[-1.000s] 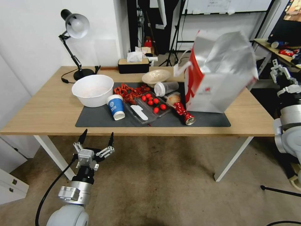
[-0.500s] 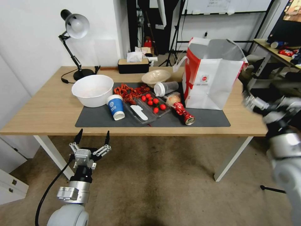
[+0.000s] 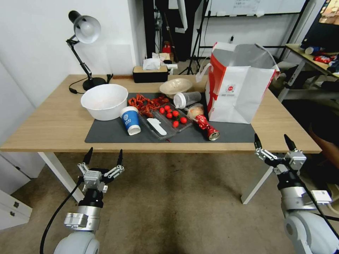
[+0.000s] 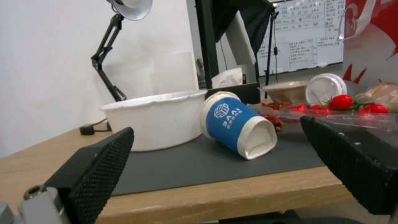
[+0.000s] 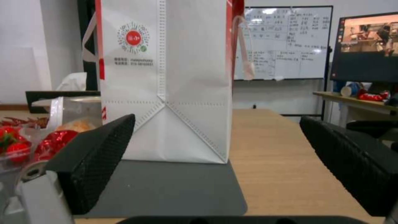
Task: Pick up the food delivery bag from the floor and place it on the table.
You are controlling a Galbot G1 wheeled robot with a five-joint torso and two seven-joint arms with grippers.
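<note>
The food delivery bag (image 3: 237, 84), white with red side panels and a silver lining, stands upright on the right part of the dark grey mat on the table (image 3: 53, 123). The right wrist view has the bag (image 5: 166, 84) straight ahead, with its round red logo. My right gripper (image 3: 273, 145) is open and empty, low in front of the table's front right edge, well apart from the bag. My left gripper (image 3: 103, 158) is open and empty below the front left edge. The floor (image 3: 183, 197) is beige-brown carpet.
On the mat (image 3: 113, 132) lie a white bowl (image 3: 104, 101), a tipped blue paper cup (image 3: 130, 120), a clear tray of tomatoes (image 3: 169, 118), a crushed red can (image 3: 208, 128) and a plastic cup (image 3: 187, 98). A desk lamp (image 3: 83, 46) and tissue box (image 3: 150, 73) stand at the back.
The bag swung down from a tilt and now stands upright on the mat. My right arm let go, pulled away and dropped to below the table's front right edge. The left gripper sank slightly.
</note>
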